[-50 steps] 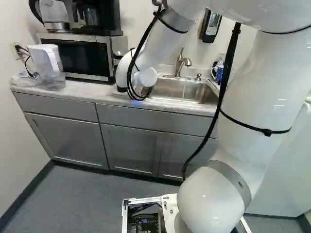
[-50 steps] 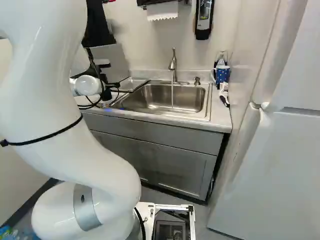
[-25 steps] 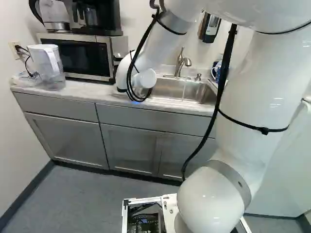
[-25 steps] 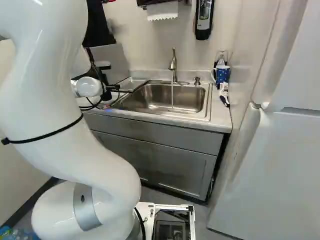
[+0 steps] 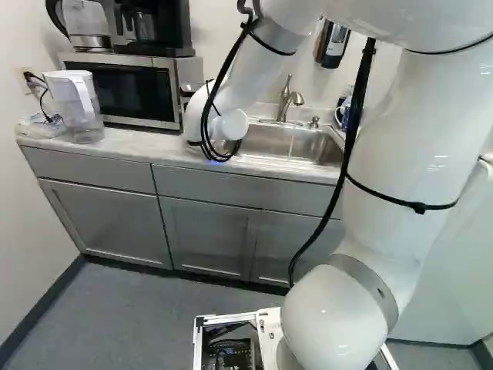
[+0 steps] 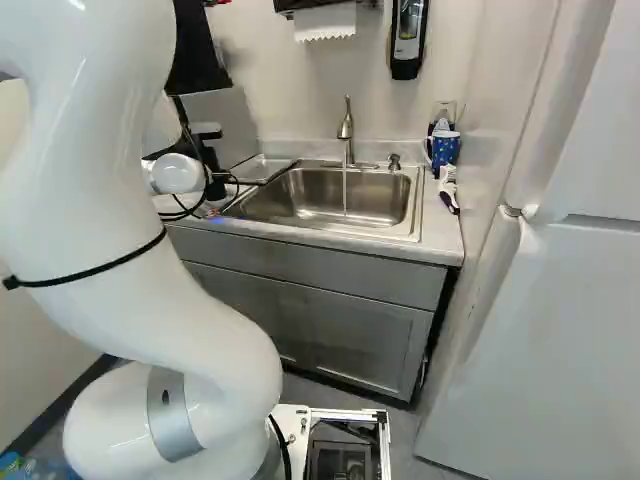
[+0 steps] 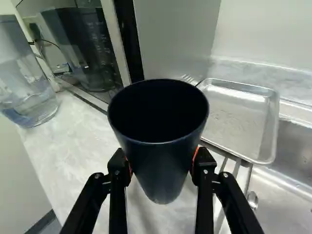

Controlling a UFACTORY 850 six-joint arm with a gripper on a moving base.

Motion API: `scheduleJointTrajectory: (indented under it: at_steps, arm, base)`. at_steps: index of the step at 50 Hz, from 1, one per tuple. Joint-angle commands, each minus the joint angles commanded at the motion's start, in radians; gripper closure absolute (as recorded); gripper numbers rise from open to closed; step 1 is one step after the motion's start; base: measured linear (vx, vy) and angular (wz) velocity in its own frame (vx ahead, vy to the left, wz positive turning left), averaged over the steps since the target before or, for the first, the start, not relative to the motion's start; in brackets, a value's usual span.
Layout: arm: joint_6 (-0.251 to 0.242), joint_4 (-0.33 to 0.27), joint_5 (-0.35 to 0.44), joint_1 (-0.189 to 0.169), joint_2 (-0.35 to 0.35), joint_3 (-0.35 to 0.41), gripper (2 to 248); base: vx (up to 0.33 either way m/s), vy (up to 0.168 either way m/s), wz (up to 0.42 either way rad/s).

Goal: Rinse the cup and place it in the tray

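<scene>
Cup (image 7: 161, 165) over pale counter (image 7: 83, 141), grey cabinets (image 5: 204, 235)

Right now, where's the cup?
In the wrist view, the cup is held in the gripper, over the counter, with the metal tray beyond it, towards the sink.

The white arm (image 5: 404, 154) rises close by, arches over and reaches down toward the far side, its rounded wrist (image 6: 176, 173) low. The black gripper (image 6: 214, 187) is closed in a grip, two fingers parted, orange pads (image 7: 196, 155) facing inward.
</scene>
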Motion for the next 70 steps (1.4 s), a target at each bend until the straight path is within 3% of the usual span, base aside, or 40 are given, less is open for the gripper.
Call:
scheduleJointTrajectory:
  at_steps: [13,70]
  arm:
    - [0.0,0.0,0.0,-0.017,0.01,-0.013,125]
    - [0.0,0.0,0.0,-0.187,0.107,-0.02,125]
  base:
    - [0.0,0.0,0.0]
    - [0.0,0.0,0.0]
